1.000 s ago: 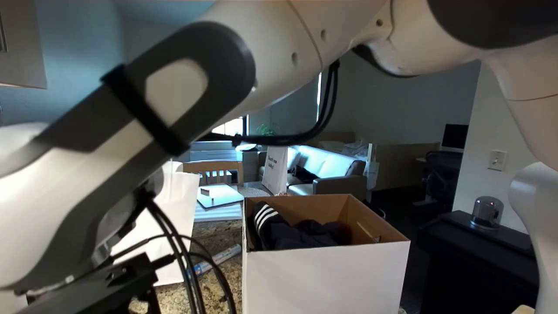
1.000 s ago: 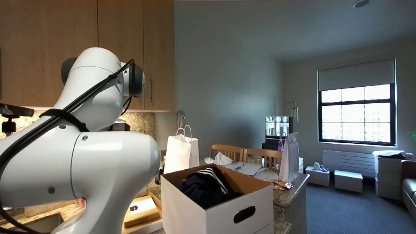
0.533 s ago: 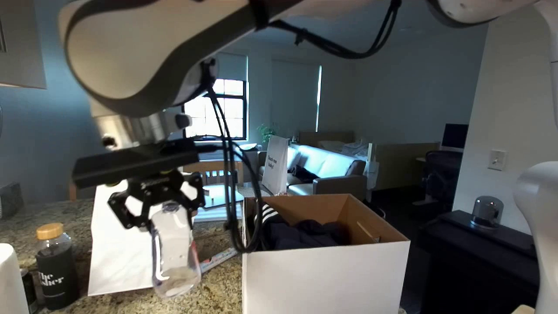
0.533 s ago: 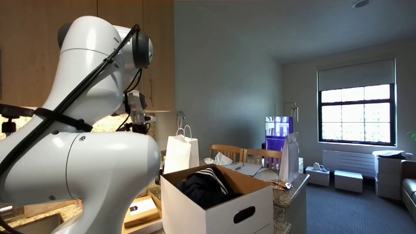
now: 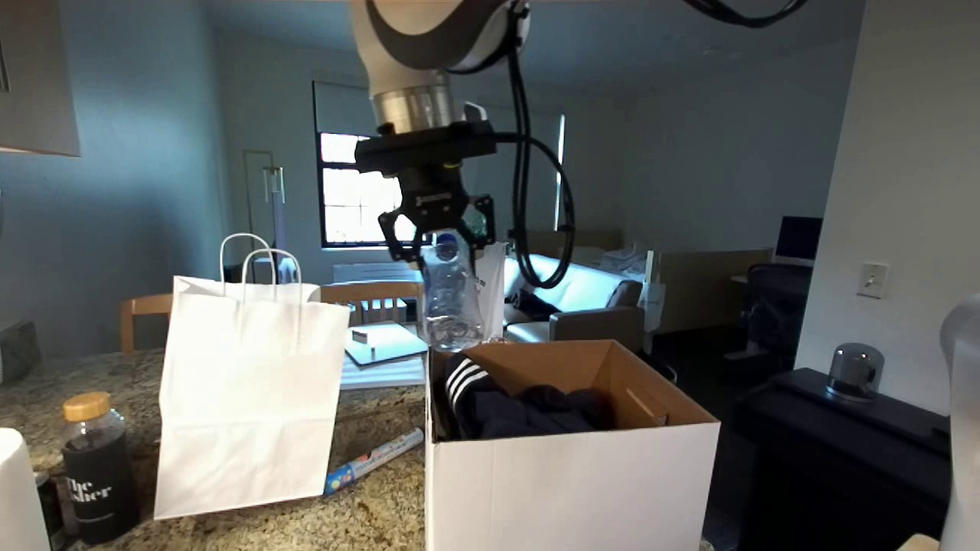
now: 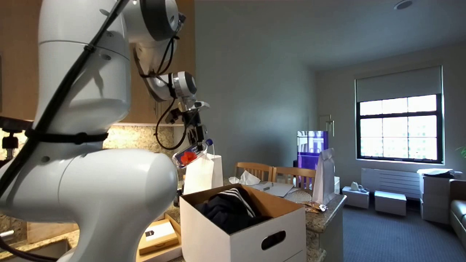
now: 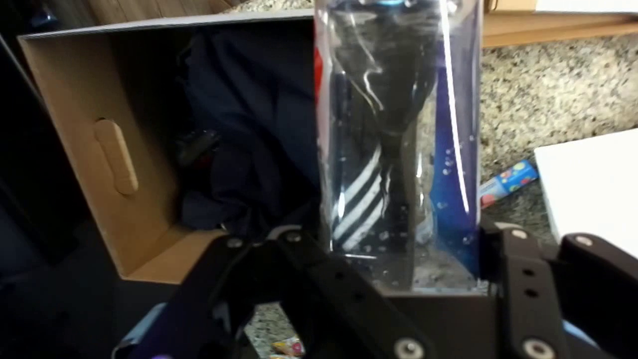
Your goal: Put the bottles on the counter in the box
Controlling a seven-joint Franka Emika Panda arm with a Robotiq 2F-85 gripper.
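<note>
Wrist view, and my gripper [image 7: 401,248] has its fingers clamped on one clear bottle [image 7: 398,149], with the one box [image 7: 75,94] below them, mostly to their left here. Now, nice and smooth, I want those fingers over the middle of it, bottle well inside the rim, then down onto the dark clothes [image 7: 244,134] before any letting go. Counting in an exterior view, left of the fingers and lower: one dark bottle [image 5: 98,478] on the counter [image 5: 367,524], one tube [image 5: 375,459], one handled bag [image 5: 253,383].
</note>
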